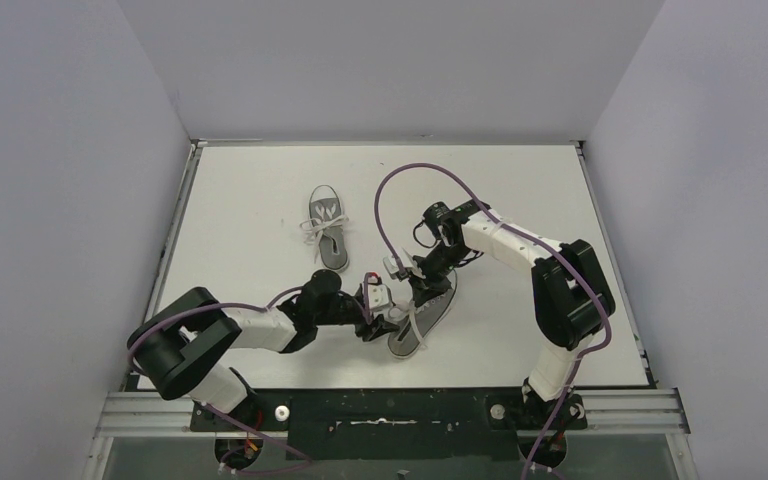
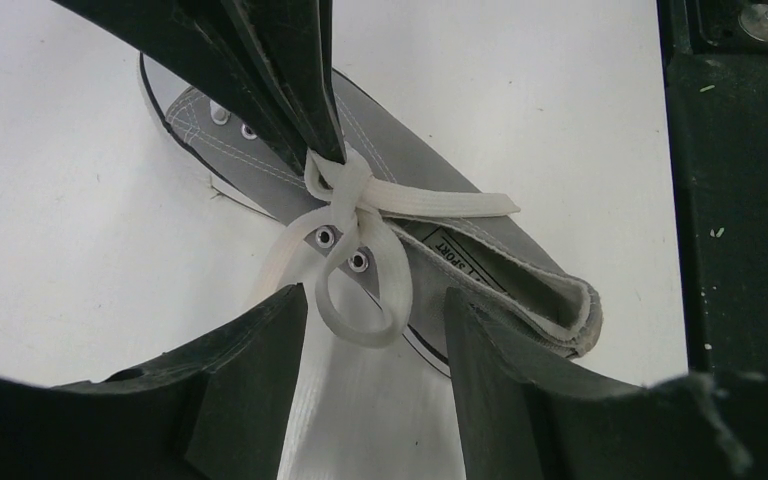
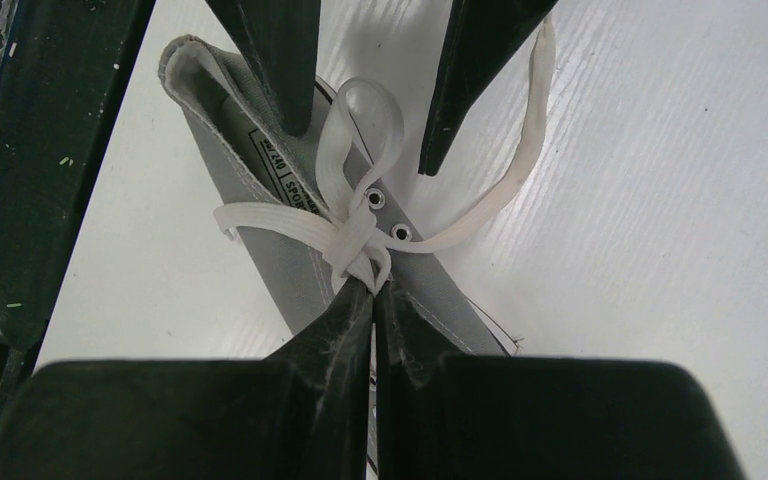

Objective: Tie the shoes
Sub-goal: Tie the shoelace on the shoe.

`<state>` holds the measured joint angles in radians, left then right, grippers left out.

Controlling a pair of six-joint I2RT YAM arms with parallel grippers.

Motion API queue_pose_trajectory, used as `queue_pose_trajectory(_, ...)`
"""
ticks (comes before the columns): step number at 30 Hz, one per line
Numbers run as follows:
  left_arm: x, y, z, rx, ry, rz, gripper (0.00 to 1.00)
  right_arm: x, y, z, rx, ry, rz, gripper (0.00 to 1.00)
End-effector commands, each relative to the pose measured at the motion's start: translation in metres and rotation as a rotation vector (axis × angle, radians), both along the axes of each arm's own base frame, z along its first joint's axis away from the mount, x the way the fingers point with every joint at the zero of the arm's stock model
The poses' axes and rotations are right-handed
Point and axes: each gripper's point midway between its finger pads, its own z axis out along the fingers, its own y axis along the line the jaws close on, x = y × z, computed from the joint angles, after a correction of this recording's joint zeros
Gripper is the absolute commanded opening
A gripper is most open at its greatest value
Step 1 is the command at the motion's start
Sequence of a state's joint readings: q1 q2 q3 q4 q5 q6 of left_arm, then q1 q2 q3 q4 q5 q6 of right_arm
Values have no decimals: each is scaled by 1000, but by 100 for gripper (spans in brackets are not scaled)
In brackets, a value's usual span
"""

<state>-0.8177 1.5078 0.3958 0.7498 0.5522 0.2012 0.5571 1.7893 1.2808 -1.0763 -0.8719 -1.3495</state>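
Note:
One grey sneaker (image 1: 422,318) lies near the table's front, between both grippers. It also shows in the left wrist view (image 2: 430,170) and in the right wrist view (image 3: 260,215). My right gripper (image 3: 372,283) is shut on the white lace (image 3: 355,245) at the knot over the tongue. A lace loop (image 2: 365,290) hangs from the knot towards my left gripper (image 2: 375,305), which is open with a finger on each side of the loop. The second grey sneaker (image 1: 327,228) lies further back with its laces in a bow.
A loose lace end (image 3: 520,170) trails on the white table (image 1: 520,190). A black frame edge (image 2: 740,200) borders the table close to the shoe's heel. Purple cables (image 1: 400,190) arc over the right arm.

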Motion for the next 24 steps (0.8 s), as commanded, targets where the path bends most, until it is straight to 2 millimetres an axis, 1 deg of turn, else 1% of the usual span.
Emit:
queue_pose_trajectory(1, 10, -21, 34, -110, -67, -23, 44, 1, 5, 18, 38, -29, 11, 0)
queue_pose_trajectory(2, 12, -21, 35, -113, -66, -17, 38, 2, 5, 18, 37, -29, 11, 0)
queue_pose_trajectory(5, 18, -20, 40, -147, -46, 30, 28, 1, 5, 18, 36, -28, 7, 0)
queue_pose_trajectory(7, 22, -18, 42, -160, -6, 60, 13, 1, 3, 17, 23, -32, -2, 0)
queue_pose_trajectory(9, 22, -15, 44, -179, 37, 72, 0, 0, -1, 19, 9, -44, -17, 0)
queue_pose_trajectory(11, 23, -9, 44, -201, 121, 119, 0, 1, -7, 22, -16, -74, -57, 0)
queue_pose_trajectory(12, 20, -9, 44, -205, 153, 116, 0, 3, -9, 23, -29, -96, -88, 0)
queue_pose_trajectory(14, 13, -9, 41, -193, 202, 113, 0, 12, -9, 32, -10, -182, -165, 0)
queue_pose_trajectory(16, 9, -8, 39, -189, 258, 126, 0, 12, -13, 34, -22, -221, -249, 0)
queue_pose_trajectory(17, 8, -8, 38, -190, 287, 138, 0, 8, -16, 33, -34, -225, -260, 0)
queue_pose_trajectory(19, 5, -7, 32, -173, 359, 164, 0, -1, -23, 28, -68, -214, -267, 0)
queue_pose_trajectory(21, 0, -8, 28, -180, 411, 178, 0, -11, -32, 15, -125, -219, -274, 0)
queue_pose_trajectory(23, -3, -7, 19, -171, 496, 221, 0, -10, -39, 6, -165, -249, -330, 0)
queue_pose_trajectory(24, -3, -4, 11, -154, 536, 256, 0, -5, -41, 4, -169, -269, -377, 0)
